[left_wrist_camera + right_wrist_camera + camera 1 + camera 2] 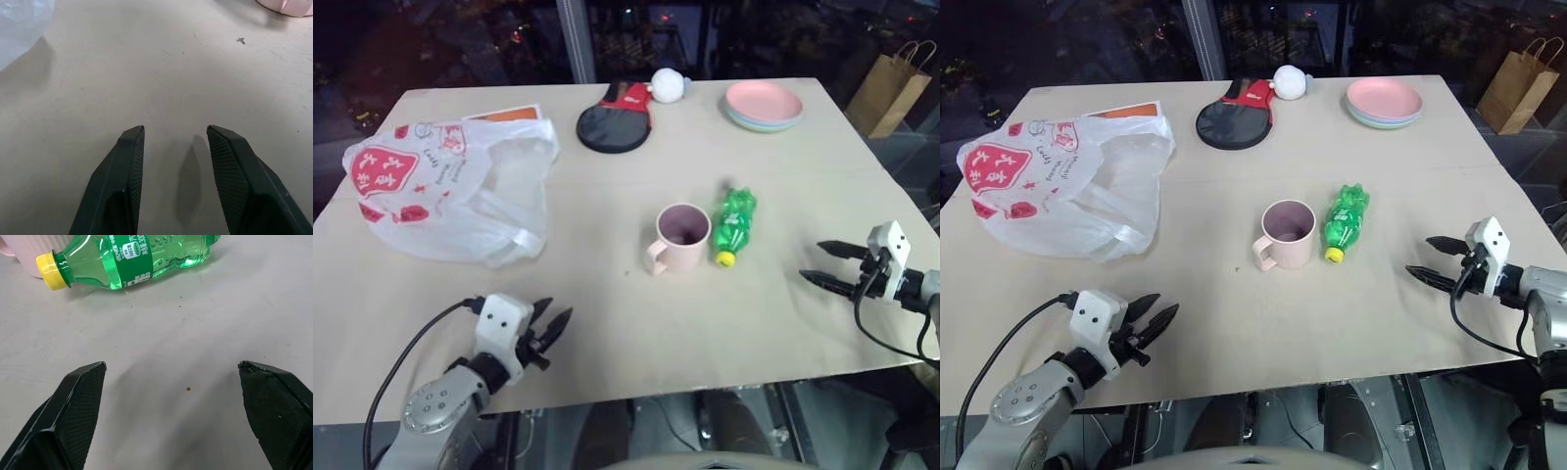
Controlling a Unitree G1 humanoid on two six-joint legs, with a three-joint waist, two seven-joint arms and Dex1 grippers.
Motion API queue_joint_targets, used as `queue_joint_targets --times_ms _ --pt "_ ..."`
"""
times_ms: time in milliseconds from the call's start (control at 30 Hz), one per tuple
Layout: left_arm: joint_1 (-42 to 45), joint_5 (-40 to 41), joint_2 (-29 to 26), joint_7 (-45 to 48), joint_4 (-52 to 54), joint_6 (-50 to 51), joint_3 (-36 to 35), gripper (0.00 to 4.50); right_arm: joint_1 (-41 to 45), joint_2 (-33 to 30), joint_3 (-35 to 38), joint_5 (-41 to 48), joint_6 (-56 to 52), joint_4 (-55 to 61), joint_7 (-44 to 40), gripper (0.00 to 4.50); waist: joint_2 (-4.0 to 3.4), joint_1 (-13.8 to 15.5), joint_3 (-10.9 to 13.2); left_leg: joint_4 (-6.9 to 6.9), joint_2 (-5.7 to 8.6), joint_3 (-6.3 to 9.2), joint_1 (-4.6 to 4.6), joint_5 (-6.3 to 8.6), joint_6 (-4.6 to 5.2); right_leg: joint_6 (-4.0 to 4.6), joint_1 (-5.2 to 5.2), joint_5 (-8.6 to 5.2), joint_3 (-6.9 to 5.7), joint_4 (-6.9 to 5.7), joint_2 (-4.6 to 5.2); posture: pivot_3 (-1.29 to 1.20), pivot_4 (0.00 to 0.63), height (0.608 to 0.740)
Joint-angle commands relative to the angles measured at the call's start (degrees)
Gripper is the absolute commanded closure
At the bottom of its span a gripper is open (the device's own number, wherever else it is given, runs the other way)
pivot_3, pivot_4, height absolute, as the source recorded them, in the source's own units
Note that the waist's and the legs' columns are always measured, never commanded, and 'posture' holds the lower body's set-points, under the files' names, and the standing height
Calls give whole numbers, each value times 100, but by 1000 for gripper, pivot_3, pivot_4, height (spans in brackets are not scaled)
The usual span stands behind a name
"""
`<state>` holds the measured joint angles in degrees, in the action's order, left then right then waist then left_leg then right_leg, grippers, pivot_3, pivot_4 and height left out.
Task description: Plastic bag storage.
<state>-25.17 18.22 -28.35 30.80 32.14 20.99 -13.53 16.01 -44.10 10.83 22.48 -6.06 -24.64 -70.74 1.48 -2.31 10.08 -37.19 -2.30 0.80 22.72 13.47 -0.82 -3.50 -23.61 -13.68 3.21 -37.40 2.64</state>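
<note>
Left eye view: plastic bag (445, 186) lies loose and spread out near the table's (607, 323) far left corner, red print up, handle loops toward the middle. Not folded, not gathered, nothing touching it. Task looks unstarted to me; the whole gather-and-stow job is left, and I can't tell where it should go.

My left gripper (548, 331) hovers at the near edge, left side, fingers spread, holding nothing. Bag sits farther in from it, apart. In the left wrist view the bag's film just shows beyond bare tabletop.

My right gripper (829, 265) is by the right edge near the near corner, jaws wide apart, empty, pointing in toward the middle.

Clutter: pink mug (677, 238) and green bottle (733, 226) lying on its side, touching or just beside each other, mid-table right of centre. The bottle is what the right gripper faces, near. Paddle (614, 120) and white ball (669, 85) at the far edge, middle; stacked plates (764, 105) near the far right corner. Brown paper bag (889, 86) is off the table past that corner.

Open room: bare tabletop between left gripper and bag, so I judge the reach clear. Right arm would have to pass mug and bottle to help; risk of knocking them.
</note>
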Motion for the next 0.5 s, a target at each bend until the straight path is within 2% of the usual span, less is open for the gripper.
queue_joint_targets --times_ms 33,500 --pt "-60 63 -106 85 226 -117 -202 2433 51 -49 135 82 162 -4 -124 113 0 1 0 0 0 0 0 0 0 0 0 0 0 0 0 0 150 740" --pt "-30 194 -62 -13 231 -9 -299 2433 -12 111 116 92 74 224 -31 113 0 1 0 0 0 -1 0 1 2 0 0 0 1 0 0 0 150 740"
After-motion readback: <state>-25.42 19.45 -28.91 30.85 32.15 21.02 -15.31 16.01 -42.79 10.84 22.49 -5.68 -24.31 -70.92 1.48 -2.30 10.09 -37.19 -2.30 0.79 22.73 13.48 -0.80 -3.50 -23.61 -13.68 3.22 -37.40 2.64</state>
